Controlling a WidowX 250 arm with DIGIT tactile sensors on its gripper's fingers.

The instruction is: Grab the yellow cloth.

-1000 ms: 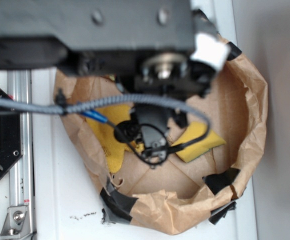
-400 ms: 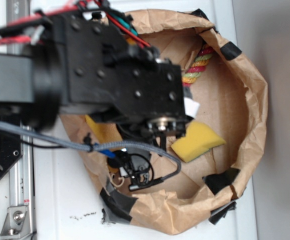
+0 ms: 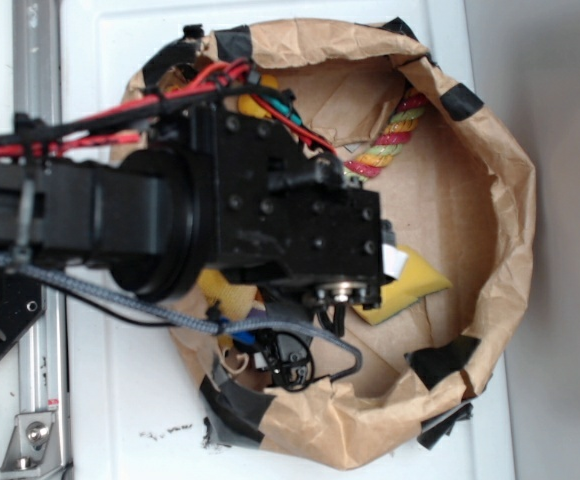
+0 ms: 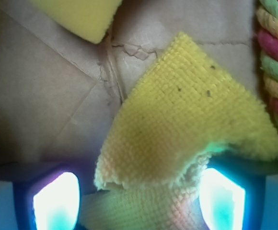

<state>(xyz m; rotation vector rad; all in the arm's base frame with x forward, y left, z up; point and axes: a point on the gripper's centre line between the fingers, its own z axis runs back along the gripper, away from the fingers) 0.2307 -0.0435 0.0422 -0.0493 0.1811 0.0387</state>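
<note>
Wrist view puts the yellow cloth [image 4: 187, 120] dead centre, a terry-textured flap with a pointed corner aimed away from the gripper [image 4: 139, 191], its near edge folded and running down between the two glowing fingers [image 4: 56, 201]. The jaws stand apart on either side of the fabric, and from these pictures you cannot tell whether they have actually pinched it; the right-hand finger sits right against the cloth's frayed edge. Beyond the cloth, up and to the left of the gripper, lies the smooth corner of a yellow sponge [image 4: 81, 17] on the creased brown paper floor [image 4: 38, 96]. Off to the right runs a multicoloured rope [image 4: 273, 52], just beside the cloth's far edge. From the exterior camera, the black arm [image 3: 220, 210] reaches over the brown paper bag [image 3: 500, 200], covering most of the cloth, with only a sliver of yellow [image 3: 225, 295] peeking out beneath it.
</note>
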